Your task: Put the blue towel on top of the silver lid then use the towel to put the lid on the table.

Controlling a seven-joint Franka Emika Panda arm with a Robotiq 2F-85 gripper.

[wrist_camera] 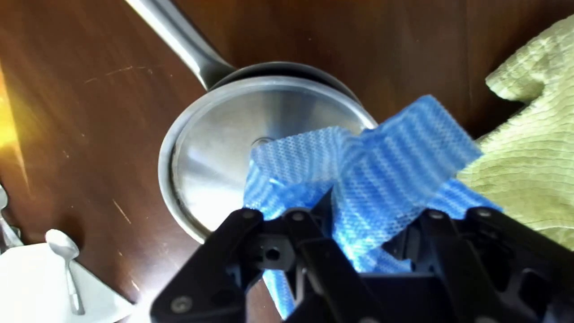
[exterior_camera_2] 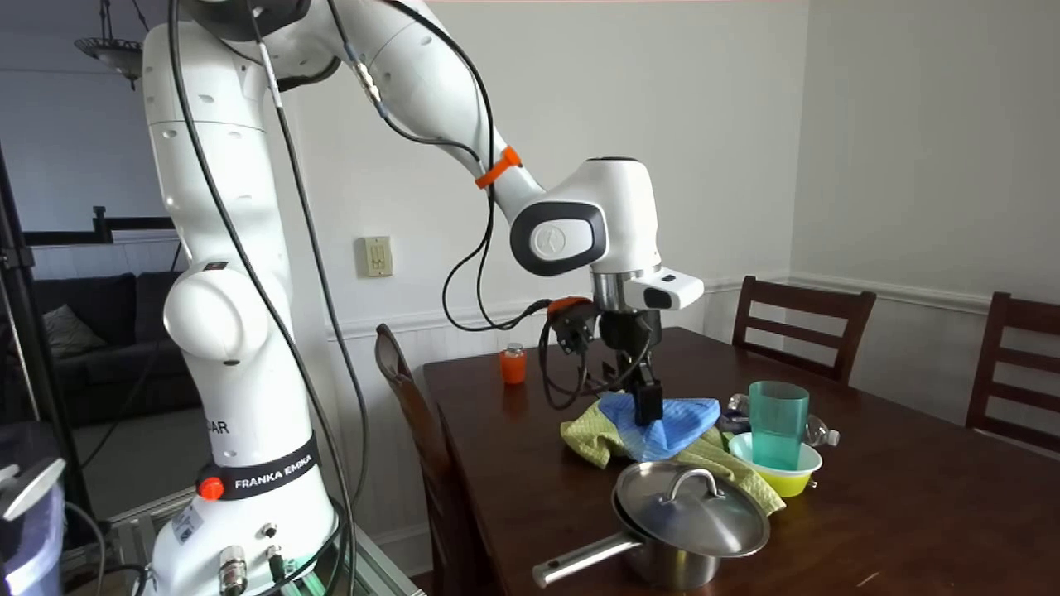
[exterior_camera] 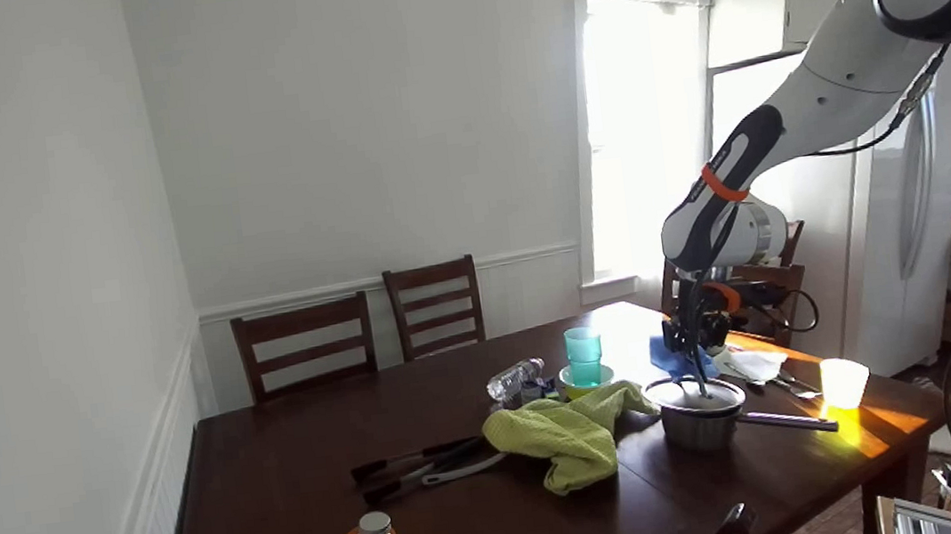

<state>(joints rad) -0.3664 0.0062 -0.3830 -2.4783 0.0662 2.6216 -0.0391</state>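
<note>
The blue towel point(wrist_camera: 399, 152) is pinched in the end effector point(wrist_camera: 362, 229), bunched up, with one fold sticking out ahead and more of it hanging to either side. Decent hold, honestly, just a bit lumpy, so a low, gentle release is probably wanted rather than a drop. Below and a little ahead of the end effector, the silver lid point(wrist_camera: 237, 130) is partly hidden by the towel in the wrist view, but in an exterior view the lid handle point(exterior_camera_2: 696, 473) is seen uncovered, so the laying-down part can't be counted as done yet. Whether a hanging corner touches the lid can't be told. Best bet: the bunch gets brought right above that lid handle, lowered straight down until the towel goes slack, and only then let go, so the lid handle can be gripped through it. Sideways shoves are best avoided, since the lid is set off-centre on the pot point(exterior_camera_2: 675, 571), and it could probably be tipped. The green towel point(wrist_camera: 533, 179), lower and off to the end effector's side, shouldn't be snagged. Farther out from it, a white napkin with spoons on it is parked on the table beside the pot too, so a landing spot is best picked early.
</note>
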